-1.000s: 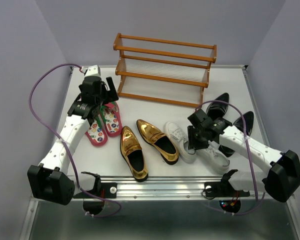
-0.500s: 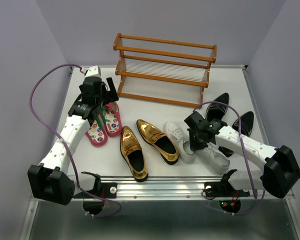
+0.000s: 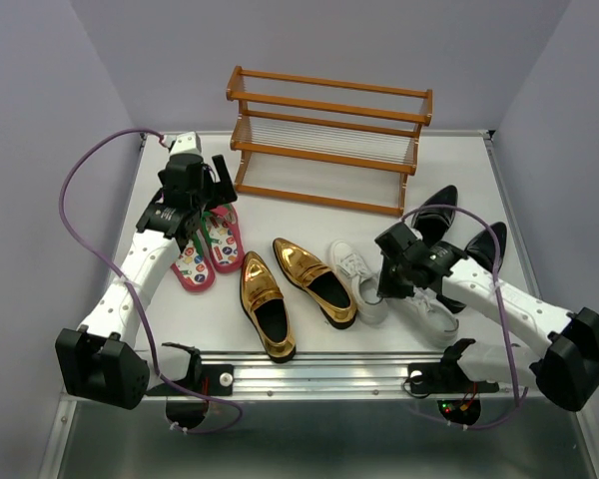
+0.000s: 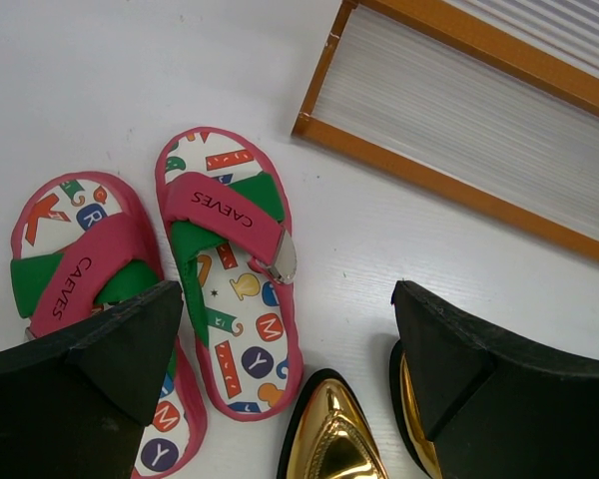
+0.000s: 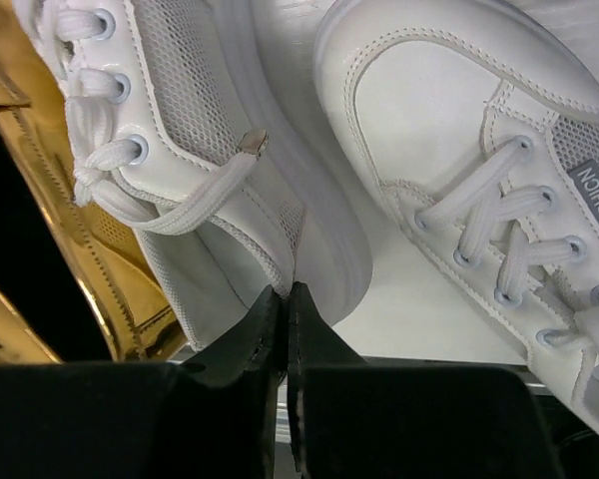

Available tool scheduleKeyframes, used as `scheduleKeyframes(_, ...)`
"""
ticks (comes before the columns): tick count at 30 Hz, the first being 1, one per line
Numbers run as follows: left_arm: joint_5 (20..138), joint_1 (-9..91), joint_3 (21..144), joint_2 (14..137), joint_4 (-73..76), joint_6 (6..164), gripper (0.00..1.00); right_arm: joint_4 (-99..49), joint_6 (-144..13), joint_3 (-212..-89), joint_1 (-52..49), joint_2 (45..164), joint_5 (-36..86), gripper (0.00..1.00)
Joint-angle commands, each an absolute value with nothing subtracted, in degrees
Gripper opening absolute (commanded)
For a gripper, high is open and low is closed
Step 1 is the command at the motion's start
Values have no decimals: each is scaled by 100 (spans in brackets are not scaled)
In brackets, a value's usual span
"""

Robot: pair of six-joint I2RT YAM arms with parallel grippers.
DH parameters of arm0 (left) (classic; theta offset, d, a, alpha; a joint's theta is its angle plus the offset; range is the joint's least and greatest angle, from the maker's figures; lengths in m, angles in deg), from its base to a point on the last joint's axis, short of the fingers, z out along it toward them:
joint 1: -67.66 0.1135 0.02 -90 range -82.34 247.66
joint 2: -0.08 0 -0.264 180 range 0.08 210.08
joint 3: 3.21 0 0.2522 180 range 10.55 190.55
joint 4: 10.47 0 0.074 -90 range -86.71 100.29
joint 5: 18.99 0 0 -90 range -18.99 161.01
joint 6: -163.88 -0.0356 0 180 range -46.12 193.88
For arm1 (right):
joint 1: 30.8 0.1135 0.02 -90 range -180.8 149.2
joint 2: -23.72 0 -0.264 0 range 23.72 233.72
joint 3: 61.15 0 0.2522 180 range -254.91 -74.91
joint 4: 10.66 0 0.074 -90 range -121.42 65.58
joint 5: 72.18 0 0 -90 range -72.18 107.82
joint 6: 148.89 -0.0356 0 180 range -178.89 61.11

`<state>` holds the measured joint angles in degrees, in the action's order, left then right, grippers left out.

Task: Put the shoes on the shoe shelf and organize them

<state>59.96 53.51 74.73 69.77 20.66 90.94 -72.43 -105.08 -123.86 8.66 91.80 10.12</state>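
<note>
From above, the shelf [image 3: 324, 107] stood at the table's [image 3: 210, 321] far edge, with the flip-flops [image 3: 212, 244] and sneaker [image 3: 359, 281] on the table before it. On the left wrist view, the left gripper [image 4: 285, 299] hung over the flip-flops with its fingers spread. On the right wrist view, the right gripper [image 5: 287, 299] pinched the sneaker's side wall.

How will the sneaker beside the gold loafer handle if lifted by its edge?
The sneaker has a soft-looking mesh wall that may fold under a pinch. Its thick sole probably makes it hang tilted. The loose lace might drag.
</note>
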Motion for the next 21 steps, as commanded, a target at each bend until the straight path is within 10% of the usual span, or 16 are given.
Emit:
scheduleKeyframes(1, 5888, 5334, 7357, 6899, 1858, 9198, 99, -6732, -11329, -12238, 928, 8631, 903, 1)
scheduleKeyframes(9, 5932, 5325, 7269, 6846, 1770, 9286, 99, -6590, -11365, -11885, 928, 8612, 1228, 1)
scheduleKeyframes(12, 5976, 5334, 7269, 6855, 1762, 9321, 99, -6669, -11225, -12034, 928, 8823, 1263, 14)
scheduleKeyframes(15, 5967, 5325, 7225, 6829, 1753, 9321, 99, -6678, -11119, -12183, 928, 8955, 1255, 48)
scheduleKeyframes(21, 5870, 5325, 7164, 6749, 1770, 9286, 99, -7100, -10496, -12807, 928, 9105, 711, 61)
